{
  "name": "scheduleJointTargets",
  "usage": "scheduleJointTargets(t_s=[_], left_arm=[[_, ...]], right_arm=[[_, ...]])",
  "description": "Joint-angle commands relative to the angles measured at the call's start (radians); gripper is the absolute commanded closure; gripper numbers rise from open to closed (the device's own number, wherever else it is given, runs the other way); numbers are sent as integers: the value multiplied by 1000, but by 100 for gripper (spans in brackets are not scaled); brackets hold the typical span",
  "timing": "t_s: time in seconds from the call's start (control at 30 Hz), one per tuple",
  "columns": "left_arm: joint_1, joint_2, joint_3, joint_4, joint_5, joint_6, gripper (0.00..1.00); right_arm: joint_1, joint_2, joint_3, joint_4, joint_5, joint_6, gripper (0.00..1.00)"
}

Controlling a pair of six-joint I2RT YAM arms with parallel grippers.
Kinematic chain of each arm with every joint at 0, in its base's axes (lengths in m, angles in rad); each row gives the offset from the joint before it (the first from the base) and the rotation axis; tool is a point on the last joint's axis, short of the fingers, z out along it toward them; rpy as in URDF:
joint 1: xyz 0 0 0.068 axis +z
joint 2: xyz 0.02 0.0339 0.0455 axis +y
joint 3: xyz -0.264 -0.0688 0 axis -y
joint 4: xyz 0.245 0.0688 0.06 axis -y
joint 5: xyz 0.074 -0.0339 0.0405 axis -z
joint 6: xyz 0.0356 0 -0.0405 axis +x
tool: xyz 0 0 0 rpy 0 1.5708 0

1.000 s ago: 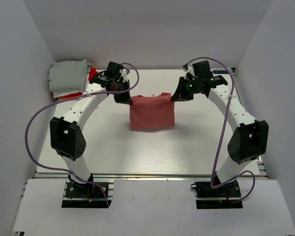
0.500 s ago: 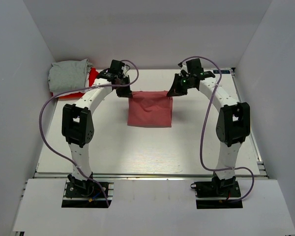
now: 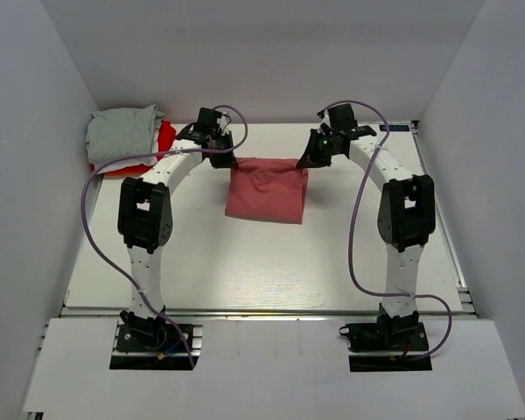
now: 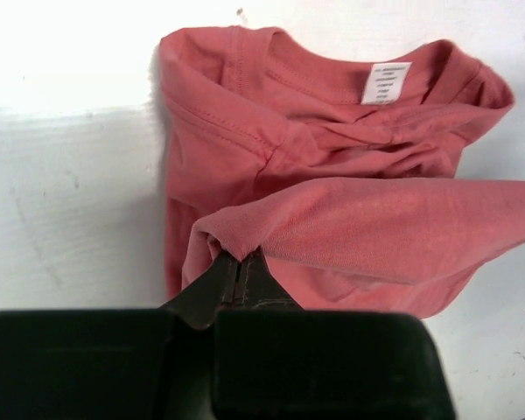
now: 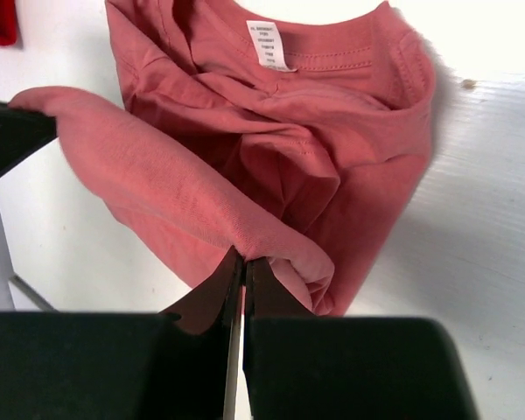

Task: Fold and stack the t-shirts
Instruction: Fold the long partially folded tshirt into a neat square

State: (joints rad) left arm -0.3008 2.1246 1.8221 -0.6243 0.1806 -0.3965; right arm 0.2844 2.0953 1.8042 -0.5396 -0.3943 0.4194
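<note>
The dusty salmon-pink t-shirt (image 3: 264,192) lies on the white table at the centre back, doubled over. My left gripper (image 3: 227,163) is shut on its far left corner. My right gripper (image 3: 304,161) is shut on its far right corner. In the left wrist view the jaws (image 4: 238,262) pinch a fold of pink cloth (image 4: 350,175) below the neck and white label (image 4: 386,83). In the right wrist view the jaws (image 5: 243,259) pinch the cloth (image 5: 280,131) the same way. A light grey t-shirt (image 3: 121,133) lies folded on a bright red one (image 3: 164,134) at the far left. A white shirt shows between them.
White walls (image 3: 52,105) close in the table on the left, back and right. The grey and red stack sits in the far left corner against the wall. Purple cables (image 3: 92,210) loop beside both arms. The table's front edge (image 3: 262,312) runs above the arm bases.
Both grippers have moved toward the back of the table, carrying the shirt's held edge over and lowering it. The shirt is still held up by both grippers.
</note>
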Motion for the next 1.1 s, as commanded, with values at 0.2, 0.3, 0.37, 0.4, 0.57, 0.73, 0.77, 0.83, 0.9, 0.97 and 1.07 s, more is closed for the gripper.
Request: scheduleJointTargets(t_s=[0.2, 0.3, 0.37, 0.4, 0.57, 0.73, 0.77, 0.83, 0.9, 0.97, 1.07], left_arm=[[9, -31, -7, 178, 126, 102, 100], [9, -31, -17, 199, 193, 117, 100], [9, -40, -17, 208, 204, 134, 100], [9, -40, -39, 225, 204, 134, 100], [9, -23, -20, 248, 204, 134, 100], [9, 75, 49, 247, 203, 143, 100], [9, 90, 75, 247, 203, 143, 99], [9, 139, 129, 247, 192, 134, 85], [9, 176, 172, 247, 151, 134, 65], [9, 246, 263, 218, 109, 108, 3], [35, 325, 429, 129, 109, 85, 0]], right_arm=[[-22, -44, -57, 84, 107, 53, 100], [-24, -76, -103, 98, 91, 61, 100], [-22, -116, -135, 108, 81, 61, 100], [-22, -130, -191, 150, 74, 68, 100], [-34, -163, -226, 178, 117, 79, 100], [-50, -123, -195, 220, 120, 91, 100], [-53, -92, -189, 224, 118, 100, 100], [-54, -72, -154, 250, 129, 110, 100], [-60, -23, -122, 262, 140, 120, 82], [-62, 14, -92, 322, 162, 127, 10], [-80, 89, 54, 319, 137, 107, 10]])
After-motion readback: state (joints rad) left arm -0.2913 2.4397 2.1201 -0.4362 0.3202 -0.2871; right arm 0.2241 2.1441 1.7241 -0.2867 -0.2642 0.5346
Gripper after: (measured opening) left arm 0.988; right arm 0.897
